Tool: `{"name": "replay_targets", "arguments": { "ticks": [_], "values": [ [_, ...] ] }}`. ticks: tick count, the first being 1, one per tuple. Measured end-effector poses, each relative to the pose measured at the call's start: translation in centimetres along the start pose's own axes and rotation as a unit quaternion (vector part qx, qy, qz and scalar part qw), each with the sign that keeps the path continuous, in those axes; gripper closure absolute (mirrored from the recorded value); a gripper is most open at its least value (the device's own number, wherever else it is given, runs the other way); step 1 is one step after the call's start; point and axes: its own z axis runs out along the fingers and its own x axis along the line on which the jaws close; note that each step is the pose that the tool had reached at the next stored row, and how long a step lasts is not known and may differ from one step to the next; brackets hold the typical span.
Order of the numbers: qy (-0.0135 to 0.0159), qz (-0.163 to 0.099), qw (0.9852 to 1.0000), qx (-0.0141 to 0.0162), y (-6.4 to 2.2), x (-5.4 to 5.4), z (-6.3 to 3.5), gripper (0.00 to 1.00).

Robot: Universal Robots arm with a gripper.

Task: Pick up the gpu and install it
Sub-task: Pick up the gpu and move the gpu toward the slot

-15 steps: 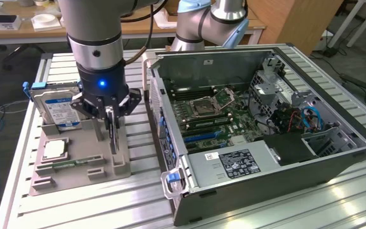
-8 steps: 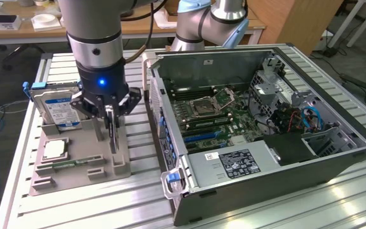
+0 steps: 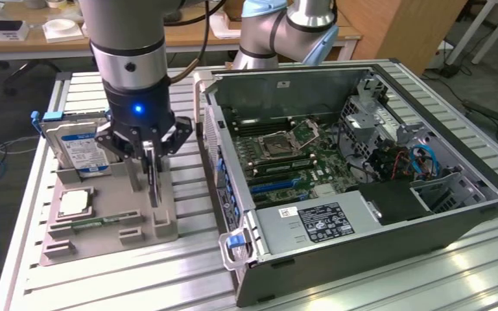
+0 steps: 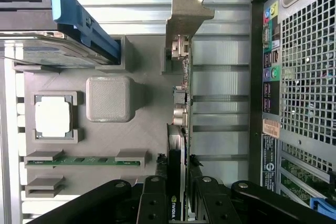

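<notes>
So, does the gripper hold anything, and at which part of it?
The gripper holds the gpu, which stands on edge over the grey tray. It pinches the card's flat faces at the upper edge, away from the metal bracket.

We saw the arm [image 3: 128, 39] standing straight up and down, its grey last link upright and the wrist aimed at the surface below. A blue light [image 3: 137, 107] glowed on the wrist's dark body. Under it the gripper [image 3: 150, 155] spread its black linkage outward, then narrowed toward the tips. In the wrist view its two fingers [image 4: 153, 200] sat one on each flat side of the gpu [image 4: 182, 98], pressed against it. Farther back, the arm's other joints [image 3: 275, 29], capped in pale blue, were bent.
</notes>
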Motion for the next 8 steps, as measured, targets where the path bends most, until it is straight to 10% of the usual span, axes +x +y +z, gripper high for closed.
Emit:
{"name": "replay_targets", "arguments": {
  "ticks": [8],
  "values": [
    [0.0000, 0.000, 1.0000, 0.0000, 0.01, 0.01, -0.46, 0.74]
  ]
}}
